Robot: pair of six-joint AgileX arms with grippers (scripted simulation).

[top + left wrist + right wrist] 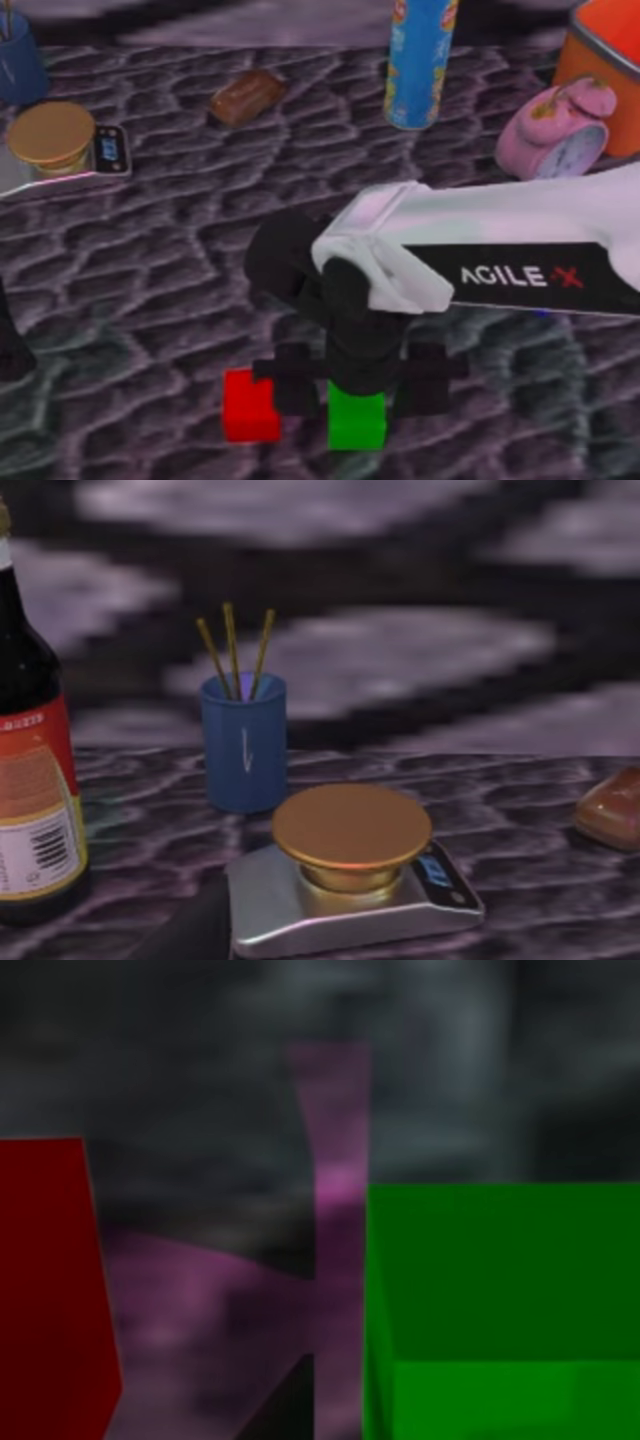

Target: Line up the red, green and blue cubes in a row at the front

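Observation:
The red cube (pixel 250 405) and the green cube (pixel 357 425) sit side by side near the table's front edge, a small gap between them. My right gripper (pixel 363 400) hangs straight over the green cube, open, with one dark finger on each side of it. In the right wrist view the green cube (pixel 500 1310) fills one side and the red cube (pixel 50 1290) the other, and one fingertip (pixel 285 1410) stands in the gap between them. The blue cube is hidden. My left arm (pixel 8 340) is parked at the left edge.
At the back stand a pink alarm clock (pixel 555 130), an orange container (pixel 605 70), a tall blue can (pixel 420 60), a brown block (pixel 247 97), a scale with a gold bowl (pixel 60 145) and a blue pen cup (pixel 20 60). A dark bottle (pixel 30 780) stands beside the scale.

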